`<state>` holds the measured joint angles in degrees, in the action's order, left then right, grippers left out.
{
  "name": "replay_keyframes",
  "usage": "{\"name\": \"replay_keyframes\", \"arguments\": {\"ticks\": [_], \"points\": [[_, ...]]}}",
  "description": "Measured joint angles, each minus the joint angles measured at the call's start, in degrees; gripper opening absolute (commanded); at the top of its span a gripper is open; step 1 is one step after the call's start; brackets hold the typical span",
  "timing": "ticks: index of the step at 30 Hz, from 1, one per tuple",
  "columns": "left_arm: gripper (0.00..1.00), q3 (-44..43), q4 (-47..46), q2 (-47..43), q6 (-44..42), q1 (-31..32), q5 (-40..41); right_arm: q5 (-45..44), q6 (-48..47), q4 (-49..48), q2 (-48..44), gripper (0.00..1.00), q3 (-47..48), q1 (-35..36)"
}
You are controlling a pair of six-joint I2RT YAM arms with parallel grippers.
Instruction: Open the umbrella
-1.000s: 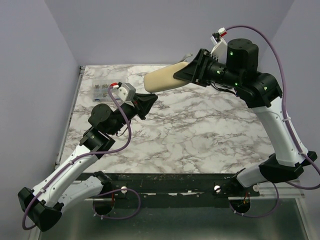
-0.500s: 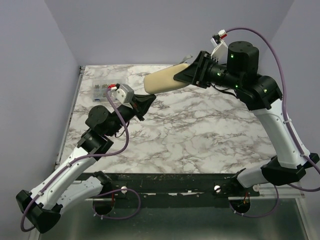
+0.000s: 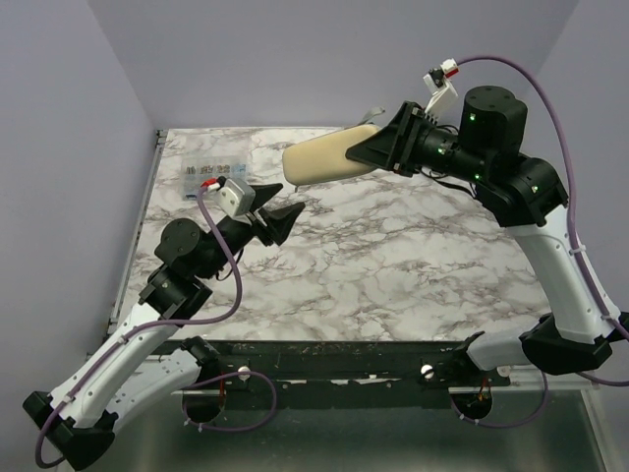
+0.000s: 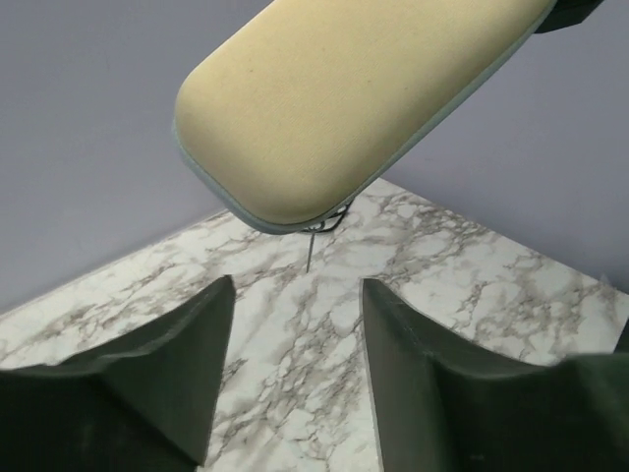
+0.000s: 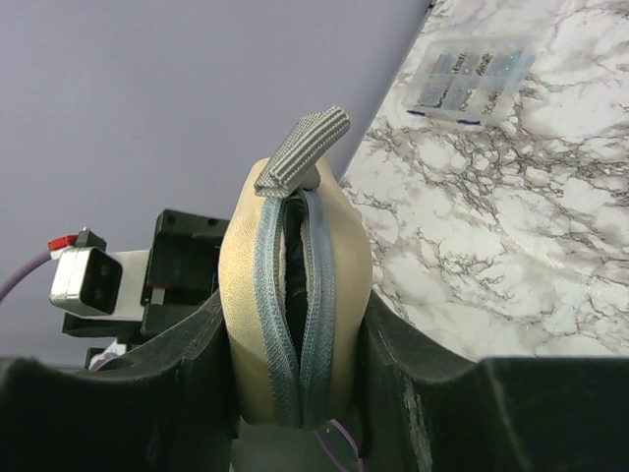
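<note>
Currently, umbrella in cream sleeve held aloft over far side of desk, lying near level, rounded end toward left. Right pincer clamped across its zippered end, fingers pressing both sides; grey zip slightly parted, grey strap loop sticking up. Left pincer spread wide, nothing in it, just below rounded end, not touching. Clear compartment box on desk at far left corner, well apart from both pincers.
</note>
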<state>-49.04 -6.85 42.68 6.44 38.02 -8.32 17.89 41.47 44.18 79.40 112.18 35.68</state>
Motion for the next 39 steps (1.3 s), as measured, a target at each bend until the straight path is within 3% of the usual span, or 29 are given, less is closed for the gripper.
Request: {"name": "replay_keyframes", "arguments": {"ticks": [13, 25, 27, 31, 39], "points": [[0.41, 0.61, -0.76, 3.23, 1.81, 0.00, 0.00, 1.68, 1.20, -2.71, -0.46, 0.01, -2.64, 0.00], [0.41, -0.02, -2.51, 3.96, 2.67, 0.02, 0.00, 1.99, 1.40, -3.74, -1.99, 0.01, -5.51, 0.00], [0.30, -0.11, -2.71, 3.98, 2.69, 0.02, 0.00, 2.03, 1.40, -3.76, -1.99, 0.01, -5.53, 0.00], [0.00, -0.13, -2.91, 4.17, 2.99, -0.13, 0.46, 2.29, 1.33, -3.82, -1.99, 0.01, -5.53, 0.00], [0.00, -0.31, -2.58, 5.11, 3.04, -0.17, 1.11, 2.45, 0.46, -3.85, -2.03, 0.01, -5.53, -0.11]]}}
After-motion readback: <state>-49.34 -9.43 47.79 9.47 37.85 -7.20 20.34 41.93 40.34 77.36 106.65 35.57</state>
